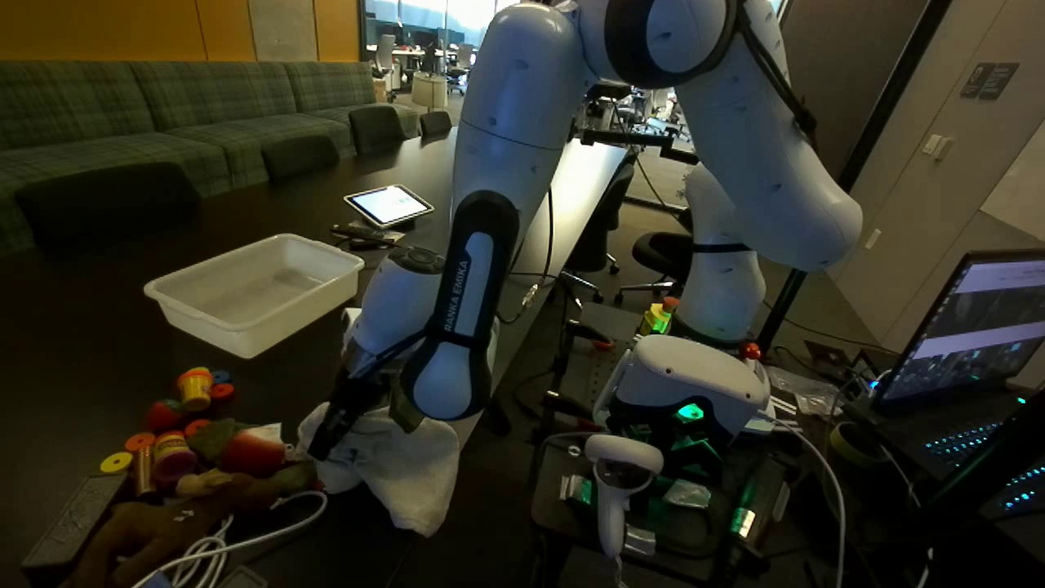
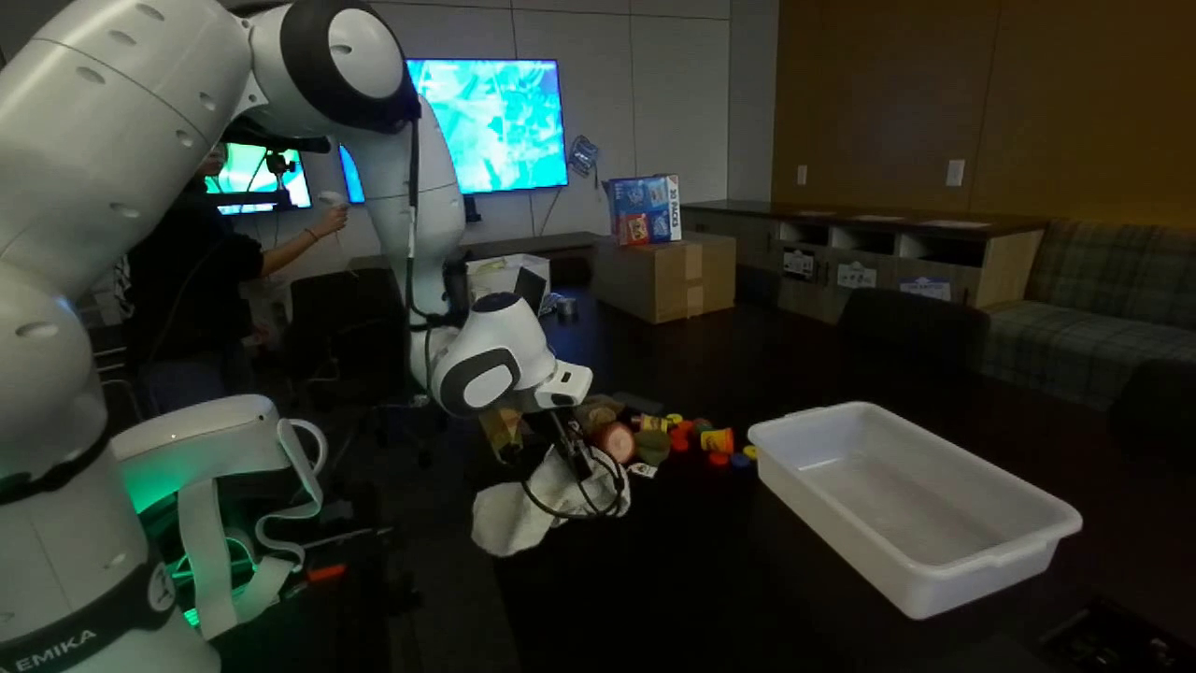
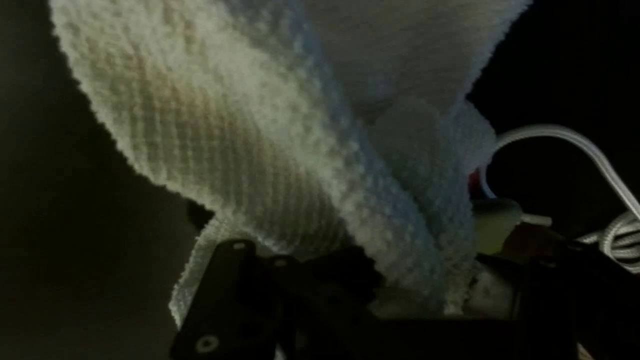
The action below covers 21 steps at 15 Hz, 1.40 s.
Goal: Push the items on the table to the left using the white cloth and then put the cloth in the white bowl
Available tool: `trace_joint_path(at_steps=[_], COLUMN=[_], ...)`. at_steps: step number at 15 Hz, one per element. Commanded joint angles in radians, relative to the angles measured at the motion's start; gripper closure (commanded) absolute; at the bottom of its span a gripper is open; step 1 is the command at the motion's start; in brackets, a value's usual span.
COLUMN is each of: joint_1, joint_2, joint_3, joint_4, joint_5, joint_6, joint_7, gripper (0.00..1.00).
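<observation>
Now I'm pinching the white cloth [image 1: 408, 469] in my end effector [image 1: 326, 437] just beside the toys [image 1: 196, 482], maybe touching them.

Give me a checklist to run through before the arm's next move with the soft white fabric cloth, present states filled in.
1. Black two-finger gripper shut on the soft white fabric cloth: ok.
2. Cloth next to the cluster of small many-coloured toy-like items: ok, though contact cannot be confirmed.
3. Thin white cord clear of the cloth: cannot tell; its loop meets the cloth's outline in the wrist view.
4. Shallow rectangular white plastic tub upright, open side up: ok in both exterior views.
5. Cloth over the tub: not ok; it is apart from it, beside the items.
</observation>
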<state>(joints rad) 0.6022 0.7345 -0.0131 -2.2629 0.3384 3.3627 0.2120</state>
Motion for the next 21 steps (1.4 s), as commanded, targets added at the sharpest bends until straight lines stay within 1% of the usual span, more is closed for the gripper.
trace_joint_path(at_steps=[1,3,4,5,6,8,9,10,13,16,19,21], joint_1=[-0.014,-0.030,-0.038,-0.060,-0.060,-0.108,-0.124,-0.154,-0.245,-0.359,-0.428,-0.453], joint_2=[-0.058,-0.112,-0.143,-0.181,-0.200,-0.267,-0.284,-0.302,-0.311,-0.266,-0.188,-0.126], joint_3=[0.045,0.068,0.070,0.079,0.074,0.077,0.060,0.067,0.053,0.075,0.071,0.055], joint_4=[0.008,-0.008,-0.017,-0.022,-0.020,-0.014,0.009,0.024,0.130,0.304,0.489,0.603], joint_5=[0.008,0.005,0.007,0.001,0.004,-0.012,-0.016,-0.025,-0.067,-0.129,-0.161,-0.169], joint_6=[-0.014,0.000,0.012,0.016,0.026,0.019,0.010,0.001,-0.043,-0.135,-0.202,-0.228], joint_7=[0.050,0.064,0.069,0.069,0.072,0.058,0.050,0.045,0.015,-0.009,-0.022,-0.028], gripper=[0.95,0.95,0.95,0.95,0.95,0.95,0.95,0.95,0.95,0.95,0.95,0.95])
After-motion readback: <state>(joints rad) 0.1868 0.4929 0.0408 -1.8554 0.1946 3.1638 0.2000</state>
